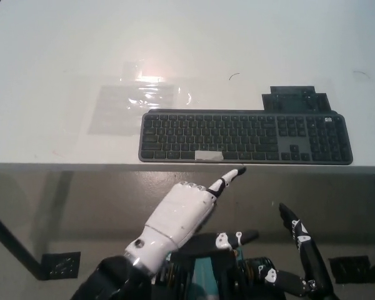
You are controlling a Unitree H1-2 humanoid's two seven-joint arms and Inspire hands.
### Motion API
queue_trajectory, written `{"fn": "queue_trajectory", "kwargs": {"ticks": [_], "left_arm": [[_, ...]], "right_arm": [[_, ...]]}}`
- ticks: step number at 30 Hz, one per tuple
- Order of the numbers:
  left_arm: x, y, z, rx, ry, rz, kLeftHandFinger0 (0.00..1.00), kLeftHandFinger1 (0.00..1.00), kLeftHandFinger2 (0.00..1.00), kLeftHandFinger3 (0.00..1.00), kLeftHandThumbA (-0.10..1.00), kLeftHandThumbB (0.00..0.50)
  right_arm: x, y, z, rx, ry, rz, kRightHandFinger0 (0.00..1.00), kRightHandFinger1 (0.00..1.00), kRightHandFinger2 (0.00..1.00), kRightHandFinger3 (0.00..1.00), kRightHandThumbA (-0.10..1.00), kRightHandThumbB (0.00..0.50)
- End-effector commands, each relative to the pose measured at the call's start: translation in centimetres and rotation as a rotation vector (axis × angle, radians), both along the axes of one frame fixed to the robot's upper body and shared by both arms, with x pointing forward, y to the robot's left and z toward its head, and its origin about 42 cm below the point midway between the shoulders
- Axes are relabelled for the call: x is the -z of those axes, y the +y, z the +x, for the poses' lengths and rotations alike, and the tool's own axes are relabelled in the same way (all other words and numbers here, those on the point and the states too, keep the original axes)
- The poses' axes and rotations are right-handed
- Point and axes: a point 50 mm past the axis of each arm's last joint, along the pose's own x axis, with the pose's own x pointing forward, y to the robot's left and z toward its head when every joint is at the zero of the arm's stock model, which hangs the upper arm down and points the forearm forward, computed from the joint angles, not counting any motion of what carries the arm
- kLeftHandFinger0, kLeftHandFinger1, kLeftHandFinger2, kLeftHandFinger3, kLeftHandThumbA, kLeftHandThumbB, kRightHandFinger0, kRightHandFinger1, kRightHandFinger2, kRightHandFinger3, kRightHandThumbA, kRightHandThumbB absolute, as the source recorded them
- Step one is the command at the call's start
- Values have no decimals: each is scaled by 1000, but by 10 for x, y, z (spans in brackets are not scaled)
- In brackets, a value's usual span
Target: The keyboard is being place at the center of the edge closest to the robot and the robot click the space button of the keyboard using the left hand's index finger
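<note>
From where I stand, the dark grey keyboard (244, 137) lies flat on the white table (62, 50), along the near edge in the middle-right of the frame, its long side parallel to that edge. A pale strip (208, 155) marks its space bar on the bottom row.

The white left hand (181, 215) hangs in the lower middle of the frame, below the table's edge and in front of the keyboard. It is mostly clenched and grasps nothing. Only its index finger (231, 175) is held out straight, pointing up and to the right, and the thumb sticks out to the side underneath. The fingertip is just short of the table edge, near the space bar but clear of the keys.

The black right hand (298, 250) rests at the lower right, below the table, released and empty with its fingers spread.

A flat dark plate (294, 99) lies against the far side of the keyboard near its right end. A clear shiny sheet (137, 103) lies on the table just beyond the keyboard's upper left corner, catching the light.
</note>
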Motion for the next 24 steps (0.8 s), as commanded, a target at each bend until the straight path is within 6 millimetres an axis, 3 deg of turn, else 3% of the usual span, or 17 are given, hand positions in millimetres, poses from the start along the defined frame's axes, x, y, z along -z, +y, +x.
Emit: {"fn": "queue_trajectory", "kwargs": {"ticks": [1,2,3,4,8,11,16,23,24], "left_arm": [[-105,49,-88,411,-261,-545,309,228,345,1000,1000,375],[-93,54,-88,434,-176,-588,661,483,661,1000,1000,332],[-83,59,-87,411,-155,-581,905,716,878,1000,1000,304],[-72,63,-86,395,-70,-578,1000,1000,1000,1000,1000,308],[-38,79,-80,242,45,-455,1000,1000,1000,1000,1000,364],[3,90,-75,151,140,-496,1000,1000,1000,1000,1000,323],[67,98,-61,18,316,-625,1000,1000,1000,1000,1000,359],[119,103,-56,-128,534,-803,1000,1000,1000,1000,1000,316],[126,102,-54,-157,554,-821,1000,1000,1000,1000,1000,338]], "right_arm": [[-17,6,6,-14,-101,14,1000,1000,1000,1000,1000,363],[-16,6,6,-15,-100,13,1000,1000,1000,1000,1000,363],[-16,6,5,-15,-98,13,1000,1000,1000,1000,1000,361],[-15,6,5,-14,-97,15,1000,1000,1000,1000,1000,365],[-12,7,3,-11,-89,26,1000,1000,1000,1000,1000,362],[-9,7,1,-19,-90,38,1000,1000,1000,1000,1000,350],[-8,7,0,-16,-86,51,1000,1000,1000,1000,1000,352],[-5,8,-3,-24,-73,57,1000,1000,1000,1000,1000,357],[-5,8,-3,-23,-73,58,1000,1000,1000,1000,1000,359]]}}
